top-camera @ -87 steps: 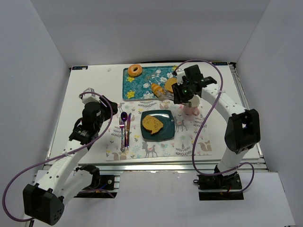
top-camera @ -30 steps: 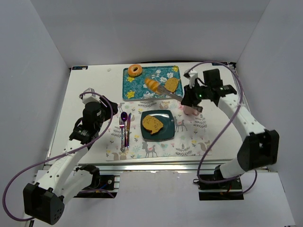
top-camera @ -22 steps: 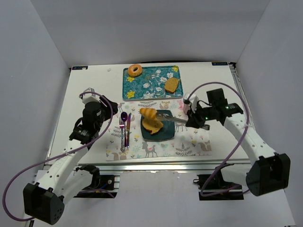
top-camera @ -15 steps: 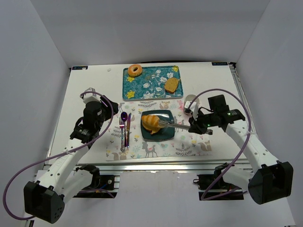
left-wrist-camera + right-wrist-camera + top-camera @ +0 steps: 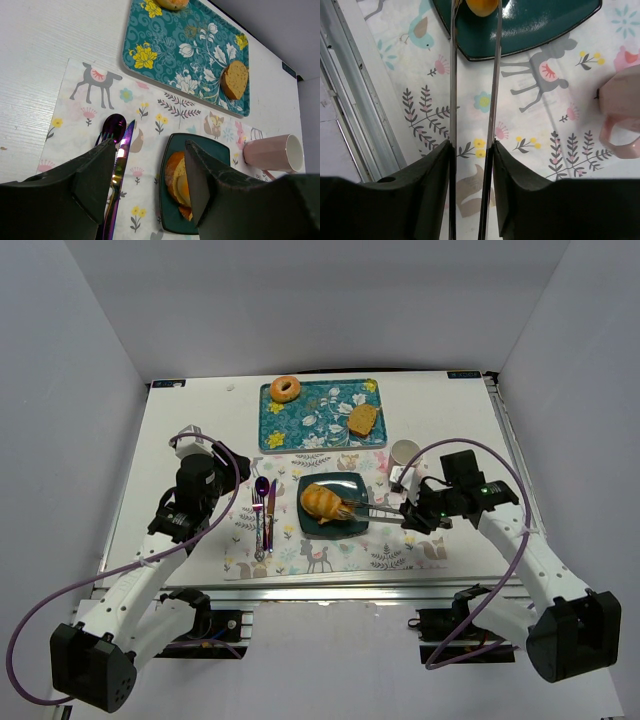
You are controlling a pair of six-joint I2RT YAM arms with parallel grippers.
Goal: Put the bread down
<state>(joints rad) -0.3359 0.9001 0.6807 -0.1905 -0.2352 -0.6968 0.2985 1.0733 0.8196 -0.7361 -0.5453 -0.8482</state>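
Observation:
A golden croissant (image 5: 322, 502) lies on the dark teal square plate (image 5: 352, 484), on top of a toast slice. My right gripper (image 5: 412, 515) is shut on metal tongs (image 5: 375, 508); their tips flank the croissant. In the right wrist view the tongs (image 5: 452, 125) run up between my fingers (image 5: 470, 165) to the croissant (image 5: 480, 5) at the plate (image 5: 535, 25). My left gripper (image 5: 222, 468) is open and empty, left of the plate. Its wrist view (image 5: 150, 180) shows the croissant (image 5: 177, 177) on the plate (image 5: 210, 150).
A floral teal tray (image 5: 310, 425) at the back holds a donut (image 5: 286, 389) and a bread slice (image 5: 362, 420). A pink cup (image 5: 404, 454) lies by the plate's right. A spoon, fork and knife (image 5: 264, 510) lie on the placemat, left of the plate.
My right arm carried the croissant in the tongs from the tray down to the plate and drew back toward the near right. The left arm barely moved.

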